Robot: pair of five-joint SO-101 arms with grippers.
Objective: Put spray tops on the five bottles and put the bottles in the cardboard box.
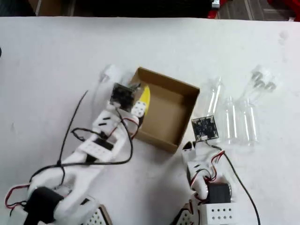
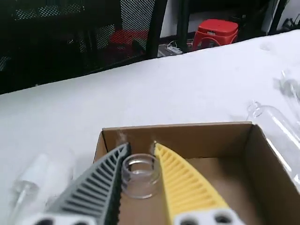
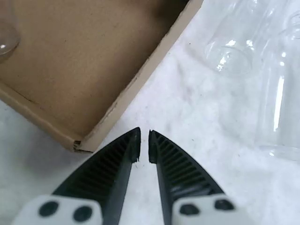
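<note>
While the left gripper [image 2: 140, 148] hangs over the cardboard box [image 1: 165, 80], the left wrist view gives the clearest look. Its grey and yellow fingers are clamped on the open neck of a clear bottle [image 2: 139, 176]. That neck has no spray top on it, and the bottle hangs just inside the box's wall. From the high view you catch the yellow finger [image 1: 144, 98] at the box's left edge, but the bottle itself is hard to pick out there. Over to the right gripper [image 3: 144, 140]: its two black fingers are drawn together with only a thin slit between the tips. It holds nothing and hovers above the white surface [image 3: 201, 126] just outside a corner of the box. That wrist view shows clear glass close by. The high view lays out the whole row: three bottles [image 1: 229, 119] lying side by side to the right of the box, all uncapped. The spray tops [image 1: 262, 80] sit in a small cluster beyond them. A white-capped piece [image 1: 110, 75] lies on the surface just left of the box, and I cannot tell exactly what it is.
</note>
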